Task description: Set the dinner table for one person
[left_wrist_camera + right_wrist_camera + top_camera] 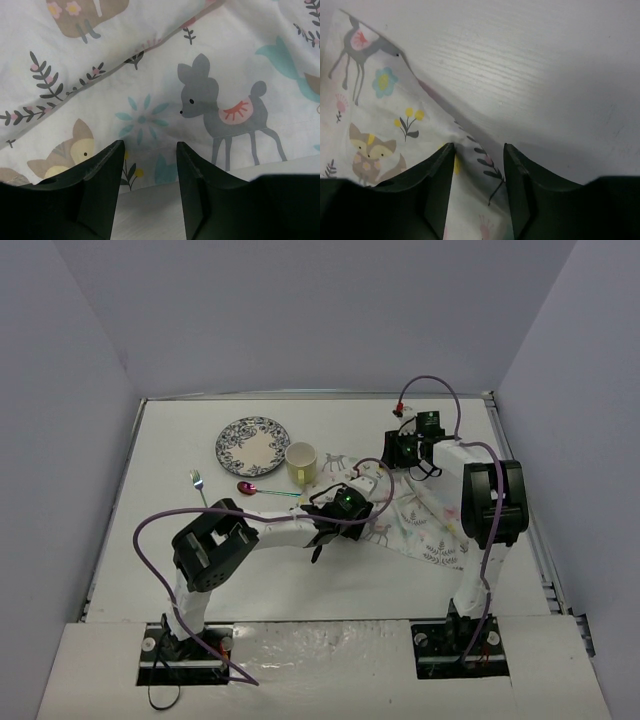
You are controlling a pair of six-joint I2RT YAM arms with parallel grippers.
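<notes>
The dinner table (150,540) is a large white top with a thin metal rim. On it lie a patterned plate (252,445), a pale yellow cup (301,462), a fork (198,483) and a spoon (262,490) with a pink bowl and green handle. An animal-print cloth (425,525) lies crumpled at centre right. My left gripper (365,502) is open at the cloth's near left edge (200,100), with that edge between its fingers (107,170). My right gripper (398,462) is open, and a raised fold of the cloth's edge (480,165) stands between its fingers (437,175).
Purple cables loop over both arms (150,530). Grey walls close in the table on the left, back and right. The plate, cup and cutlery sit left of the cloth, close to the left arm's wrist.
</notes>
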